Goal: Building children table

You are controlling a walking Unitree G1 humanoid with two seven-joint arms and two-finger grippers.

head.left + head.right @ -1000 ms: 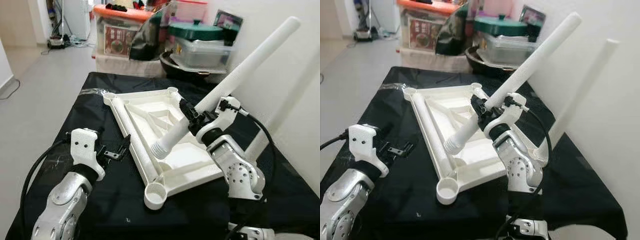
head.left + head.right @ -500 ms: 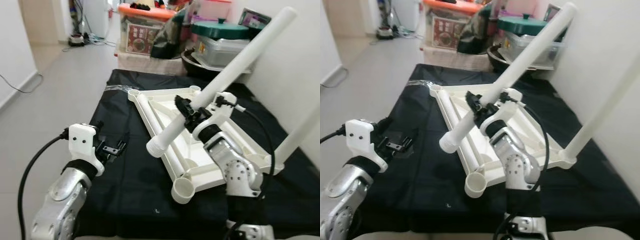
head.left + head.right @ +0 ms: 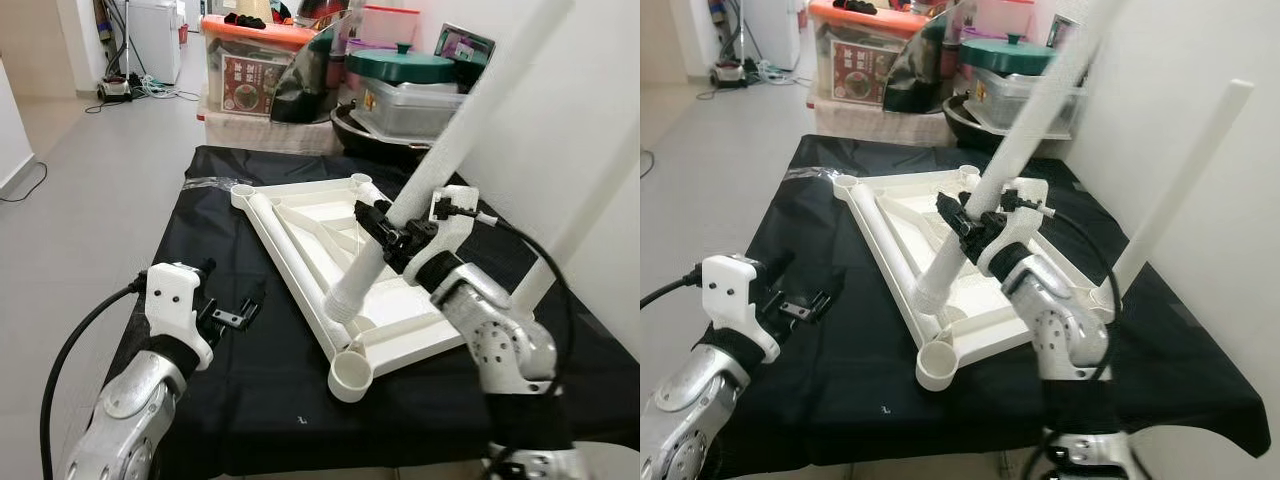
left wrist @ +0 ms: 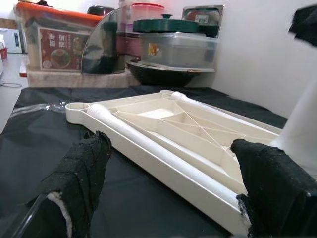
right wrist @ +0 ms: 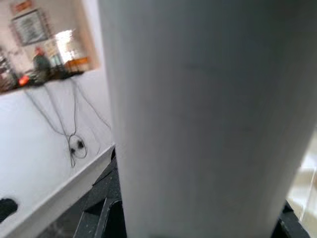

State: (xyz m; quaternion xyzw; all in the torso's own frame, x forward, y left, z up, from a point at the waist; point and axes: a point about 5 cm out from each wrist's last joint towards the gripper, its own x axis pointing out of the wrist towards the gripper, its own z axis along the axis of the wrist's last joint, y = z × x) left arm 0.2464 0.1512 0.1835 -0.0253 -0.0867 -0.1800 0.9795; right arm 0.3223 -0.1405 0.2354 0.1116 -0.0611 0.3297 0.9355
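A white plastic tabletop (image 3: 410,310) lies upside down on a black-covered table. My right gripper (image 3: 395,235) is shut on a long white leg tube (image 3: 470,120), held steeply tilted above the tabletop. The tube's ribbed lower end (image 3: 345,300) hangs just beyond the open round socket (image 3: 350,375) at the near corner. Seen close up in the right wrist view, the tube (image 5: 208,114) hides the fingers. Another white leg (image 3: 1180,190) stands in the right corner, leaning along the wall. My left gripper (image 4: 168,193) is open, low over the cloth left of the tabletop, holding nothing.
At the back stand an orange-lidded storage box (image 3: 250,60), a green-lidded container (image 3: 400,65) and a black wok (image 3: 370,135). A white wall runs close along the table's right side. Open floor lies to the left. Black cloth (image 3: 200,230) is bare left of the tabletop.
The camera has shifted. The right gripper has swung the leg steeper and brought its lower end down and nearer, close to the near corner socket. The left gripper stays open but has moved a little, level.
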